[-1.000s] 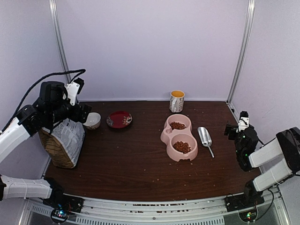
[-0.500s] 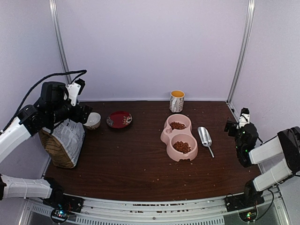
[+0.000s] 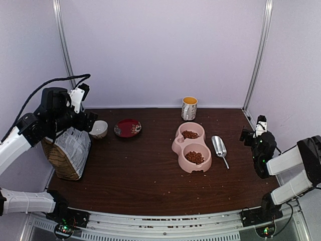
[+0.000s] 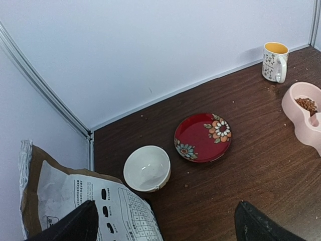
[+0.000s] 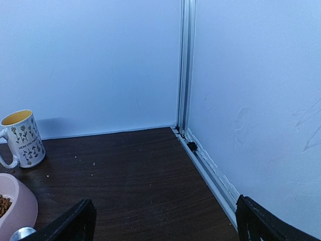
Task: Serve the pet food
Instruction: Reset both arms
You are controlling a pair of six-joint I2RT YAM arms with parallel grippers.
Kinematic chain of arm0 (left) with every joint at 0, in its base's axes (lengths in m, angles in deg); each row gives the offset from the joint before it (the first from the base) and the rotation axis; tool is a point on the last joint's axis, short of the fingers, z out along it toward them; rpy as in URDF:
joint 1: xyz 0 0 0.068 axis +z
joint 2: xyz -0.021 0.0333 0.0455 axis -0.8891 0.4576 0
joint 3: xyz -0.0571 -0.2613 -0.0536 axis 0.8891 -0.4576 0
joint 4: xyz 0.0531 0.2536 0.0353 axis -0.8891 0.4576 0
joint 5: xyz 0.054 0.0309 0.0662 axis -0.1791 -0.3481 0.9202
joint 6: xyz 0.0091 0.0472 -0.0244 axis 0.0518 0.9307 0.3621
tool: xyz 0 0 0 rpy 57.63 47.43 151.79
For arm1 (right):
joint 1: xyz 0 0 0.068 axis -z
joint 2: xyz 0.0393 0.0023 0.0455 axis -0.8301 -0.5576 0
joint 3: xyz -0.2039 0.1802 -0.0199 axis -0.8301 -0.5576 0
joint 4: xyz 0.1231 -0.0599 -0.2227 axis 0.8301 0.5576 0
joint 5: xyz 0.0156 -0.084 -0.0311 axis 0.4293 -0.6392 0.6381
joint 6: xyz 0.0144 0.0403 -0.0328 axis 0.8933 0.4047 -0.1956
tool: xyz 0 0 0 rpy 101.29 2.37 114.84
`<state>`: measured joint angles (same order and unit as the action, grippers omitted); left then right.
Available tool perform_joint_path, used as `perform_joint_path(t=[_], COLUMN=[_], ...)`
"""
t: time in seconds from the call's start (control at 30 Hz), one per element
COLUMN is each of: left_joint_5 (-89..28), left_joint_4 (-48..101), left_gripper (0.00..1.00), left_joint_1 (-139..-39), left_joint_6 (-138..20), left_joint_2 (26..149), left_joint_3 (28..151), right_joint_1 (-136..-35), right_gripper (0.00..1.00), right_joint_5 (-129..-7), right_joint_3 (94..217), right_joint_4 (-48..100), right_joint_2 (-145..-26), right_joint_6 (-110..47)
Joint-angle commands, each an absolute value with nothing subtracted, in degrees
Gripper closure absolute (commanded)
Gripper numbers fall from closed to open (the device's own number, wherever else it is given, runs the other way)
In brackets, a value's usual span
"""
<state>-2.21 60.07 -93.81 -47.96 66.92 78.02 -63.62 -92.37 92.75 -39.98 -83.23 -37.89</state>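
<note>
Brown kibble fills both cups [image 3: 190, 134] of a pink double bowl [image 3: 175, 145] right of centre; one filled cup [image 4: 306, 104] also shows in the left wrist view. The tan paper bag [image 3: 70, 150] with black-white print stands at the left edge. My left gripper [image 3: 86, 120] is open and empty just above the bag's top [image 4: 75, 201], its left finger over the printed paper. My right gripper [image 3: 248, 135] is open and empty at the far right, clear of the bowl [image 5: 20, 201]. A metal scoop [image 3: 218, 146] lies empty on the table right of the bowl.
A white bowl [image 3: 99, 129] and a red flowered saucer [image 3: 127, 127] sit at the back left, beside the bag. A patterned mug [image 3: 189, 108] stands at the back wall. Loose crumbs dot the wood. Walls close in on three sides.
My right gripper has drifted slightly up and to the right. The left arm has stayed still. The bag, bowl and scoop have not moved.
</note>
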Motion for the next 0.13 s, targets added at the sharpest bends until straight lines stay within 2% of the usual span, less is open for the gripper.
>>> perform_joint_path(t=[0.0, 0.1], left_joint_5=[-3.14, -2.58], left_joint_4=[57.3, 57.41], left_gripper=[0.02, 0.02], left_joint_1=[-93.18, -93.18], left_joint_6=[-47.36, -47.18], left_joint_2=[66.22, 66.01], left_joint_3=[77.78, 77.75], right_joint_1=[-62.79, -62.79], right_gripper=[0.0, 0.0], right_joint_5=[-90.68, -90.91], right_joint_3=[93.78, 93.43], right_joint_4=[-39.07, -39.78], right_joint_2=[-82.57, -82.56], right_joint_6=[-37.35, -37.57])
